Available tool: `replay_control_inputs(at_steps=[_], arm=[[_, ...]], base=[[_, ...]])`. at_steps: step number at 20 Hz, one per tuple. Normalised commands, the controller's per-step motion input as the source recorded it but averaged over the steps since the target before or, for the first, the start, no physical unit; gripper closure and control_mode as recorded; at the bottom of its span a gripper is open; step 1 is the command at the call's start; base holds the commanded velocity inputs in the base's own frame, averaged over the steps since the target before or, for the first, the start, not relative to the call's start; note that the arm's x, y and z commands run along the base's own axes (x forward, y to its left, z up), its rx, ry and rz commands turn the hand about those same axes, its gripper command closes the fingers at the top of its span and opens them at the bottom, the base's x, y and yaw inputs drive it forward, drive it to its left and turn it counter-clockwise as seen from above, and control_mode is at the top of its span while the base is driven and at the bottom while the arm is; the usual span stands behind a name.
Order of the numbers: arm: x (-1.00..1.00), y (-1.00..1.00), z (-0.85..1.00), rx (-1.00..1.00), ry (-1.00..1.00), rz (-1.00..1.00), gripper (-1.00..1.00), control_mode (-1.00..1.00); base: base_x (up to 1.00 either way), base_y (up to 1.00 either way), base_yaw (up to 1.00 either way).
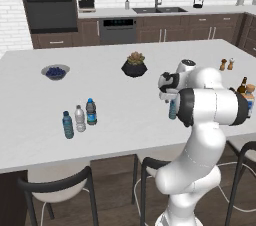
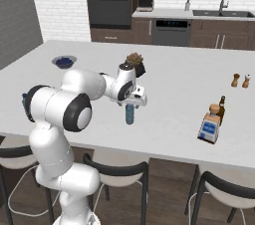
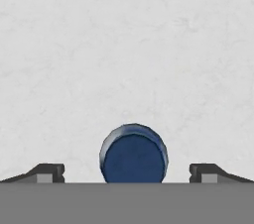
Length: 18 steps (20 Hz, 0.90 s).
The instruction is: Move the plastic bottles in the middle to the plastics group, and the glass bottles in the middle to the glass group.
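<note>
I have the gripper (image 3: pixel 127 172) spread wide, released, directly above 1 blue-capped water bottle (image 3: pixel 133 153) standing on the island counter (image 2: pixel 179 89), right of the succulent pot (image 2: pixel 134 63).

The arm (image 1: pixel 210 105) leaves most of the bottle (image 1: pixel 172 110) in view; the cork bottle (image 1: pixel 249 95) is whole in view.

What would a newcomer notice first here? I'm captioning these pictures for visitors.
The white arm bends over the island counter, its open fingers either side of a blue-capped water bottle. To its left stand three small bottles; to its right, a cork-stoppered clear bottle stands before a brown bottle.
</note>
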Motion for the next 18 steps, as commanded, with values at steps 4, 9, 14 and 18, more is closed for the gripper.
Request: replay_control_inputs(at_steps=[4, 9, 14, 18], arm=[[0.04, 0.00, 0.00, 0.00, 0.00, 0.00, -1.00, -1.00], [0.00, -0.04, 0.00, 0.00, -0.06, 0.00, -1.00, -1.00], [0.00, -0.02, -0.04, 0.00, -0.12, 0.00, -1.00, -1.00], [0.00, 0.00, -0.24, 0.00, -0.02, 0.01, -1.00, -1.00]], base=[[0.00, 0.00, 0.00], [0.00, 0.00, 0.00], [0.00, 0.00, 0.00], [0.00, 0.00, 0.00]])
